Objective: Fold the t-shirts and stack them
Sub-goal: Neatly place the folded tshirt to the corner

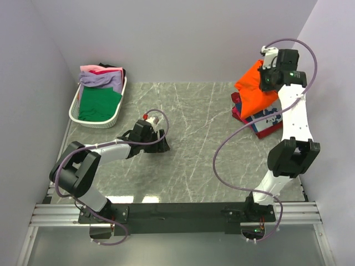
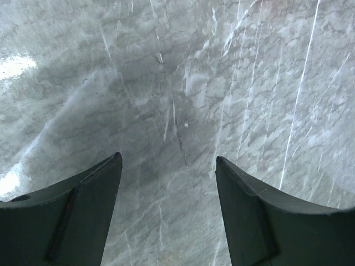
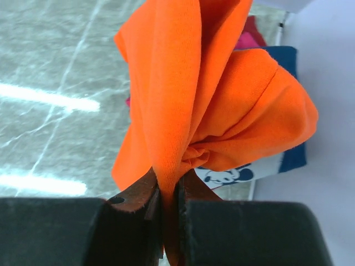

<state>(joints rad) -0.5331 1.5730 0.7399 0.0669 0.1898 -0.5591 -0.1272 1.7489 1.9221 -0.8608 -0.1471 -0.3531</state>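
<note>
The orange tee [image 1: 255,88] hangs bunched in the air at the upper right of the top view, near the back corner. A fold of it is pinched between the pressed-together fingers of the right gripper [image 3: 169,191]. In the right wrist view the cloth rises from the jaws in long folds and fills the middle of the frame. Below it, at the right edge of the table [image 1: 194,138], lies a small pile. On it is a navy tee [image 1: 265,119] with white cartoon print, and a red tee [image 1: 242,112] shows at the pile's left side. The orange cloth's lower edge comes down over the pile, though I cannot tell if it touches. The right arm stands tall along the right wall [image 1: 333,138], its wrist bent over the pile. Well apart, left of centre in the top view, the left gripper [image 2: 168,160] sits low over bare marble. Its fingers are spread with nothing between them. At the upper left, against the left wall, stands a white slatted basket [image 1: 75,108]. It holds a green tee [image 1: 99,104] in front, a lavender tee [image 1: 101,79] behind that, then a pink tee [image 1: 91,69] and a black tee [image 1: 117,71] at the back.
</note>
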